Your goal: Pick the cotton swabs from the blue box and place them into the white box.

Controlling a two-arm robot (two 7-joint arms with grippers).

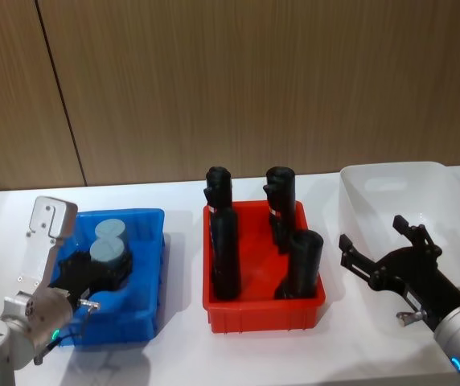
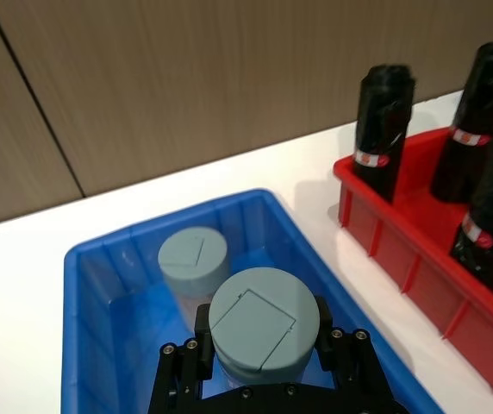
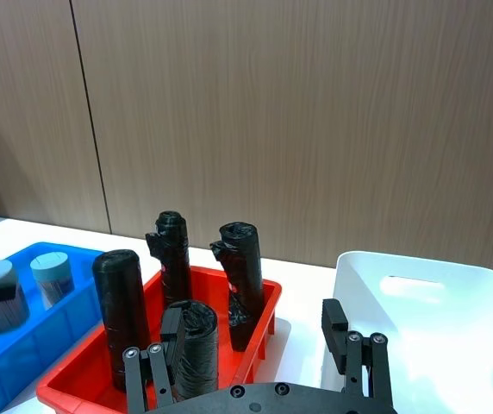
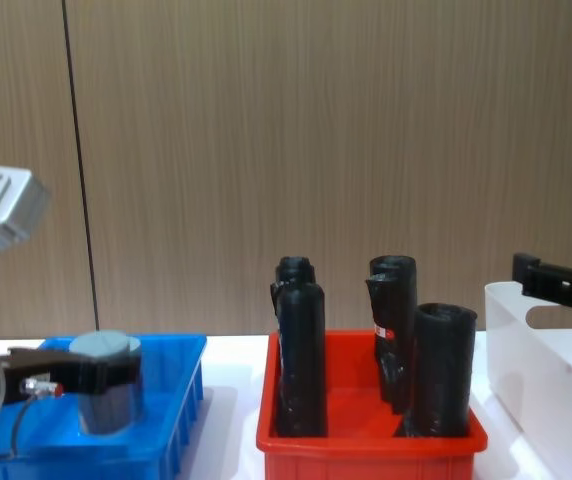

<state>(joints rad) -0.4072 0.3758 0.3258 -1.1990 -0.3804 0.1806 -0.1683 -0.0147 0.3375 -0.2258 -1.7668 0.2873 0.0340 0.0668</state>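
A red bin (image 1: 262,310) of four black rolls (image 1: 225,253) stood between the blue box (image 1: 145,273) and the white box (image 1: 391,181). In the blue box the left gripper (image 2: 264,345) clamped one cotton swab jar (image 1: 108,252), a second jar (image 2: 193,259) just behind. The right gripper (image 1: 372,232) hung splayed and empty over the white box

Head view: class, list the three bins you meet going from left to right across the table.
blue box → red bin, holding the black rolls → white box
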